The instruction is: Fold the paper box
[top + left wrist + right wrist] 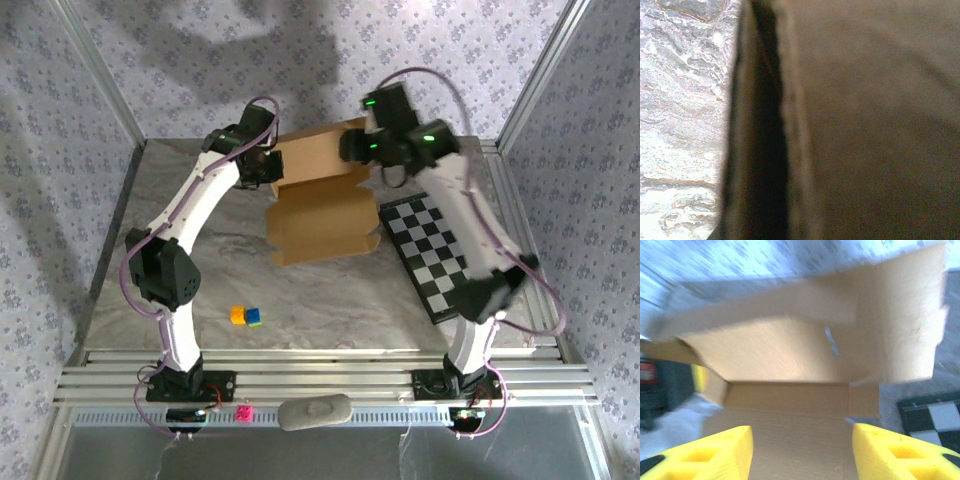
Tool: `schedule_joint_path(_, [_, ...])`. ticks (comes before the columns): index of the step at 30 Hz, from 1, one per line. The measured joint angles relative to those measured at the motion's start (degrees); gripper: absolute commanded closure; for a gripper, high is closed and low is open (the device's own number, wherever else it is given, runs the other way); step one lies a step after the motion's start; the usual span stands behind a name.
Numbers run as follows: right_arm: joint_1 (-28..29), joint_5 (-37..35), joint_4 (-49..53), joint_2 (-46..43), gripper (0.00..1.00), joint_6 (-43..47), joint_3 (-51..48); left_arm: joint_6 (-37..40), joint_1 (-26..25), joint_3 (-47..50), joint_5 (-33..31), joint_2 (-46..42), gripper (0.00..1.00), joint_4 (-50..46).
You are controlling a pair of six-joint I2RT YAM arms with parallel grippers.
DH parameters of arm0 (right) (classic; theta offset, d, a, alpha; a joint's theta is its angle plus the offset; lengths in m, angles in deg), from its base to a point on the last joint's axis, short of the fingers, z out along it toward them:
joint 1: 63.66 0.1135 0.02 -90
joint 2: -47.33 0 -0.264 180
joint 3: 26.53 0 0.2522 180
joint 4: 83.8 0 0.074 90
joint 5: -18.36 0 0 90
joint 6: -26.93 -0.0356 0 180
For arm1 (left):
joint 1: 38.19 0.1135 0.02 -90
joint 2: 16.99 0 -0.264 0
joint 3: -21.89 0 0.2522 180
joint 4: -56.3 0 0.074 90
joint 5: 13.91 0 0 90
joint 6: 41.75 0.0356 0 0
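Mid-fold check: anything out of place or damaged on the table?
Nothing torn or spilled. The paper box sits half-folded, rear flap raised. Two small coloured cubes lie stray near the front edge.

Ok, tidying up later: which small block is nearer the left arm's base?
The orange block; it sits right beside the blue-and-green block, on the side toward the left arm's base.

The box (875, 120) sits very close in front of the left gripper (266, 165), blurred tan cardboard spreading ahead and to its right. A dark upright band (762, 150), perhaps a gap between two panels, runs beside it. Marbled table (685, 125) lies to the gripper's left.
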Motion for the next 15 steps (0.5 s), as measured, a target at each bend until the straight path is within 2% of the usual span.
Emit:
schedule_joint_path(3, [-9.6, 10.7, -8.5, -9.8, 0.41, 0.3, -9.4, 1.4, 0.0, -1.1, 0.4, 0.0, 1.0, -1.6])
schedule_joint_path(6, [-16.7, 19.0, -16.5, -15.0, 0.41, 0.6, -18.9, 2.7, 0.0, -2.7, 1.1, 0.0, 1.0, -2.8])
schedule_joint_path(9, [-19.1, 26.4, -24.5, -15.1, 0.39, 2.6, -27.8, 4.0, 0.0, -3.5, 1.6, 0.0, 1.0, -3.6])
schedule_joint_path(12, [-18.9, 32.6, -28.9, -11.3, 0.39, 7.1, -33.3, 5.4, 0.0, -4.7, 2.0, 0.2, 1.0, -5.7])
schedule_joint_path(15, [-18.2, 34.5, -32.8, -9.5, 0.36, 13.2, -38.3, 6.4, 0.3, -5.9, 2.0, 0.4, 1.0, -7.1])
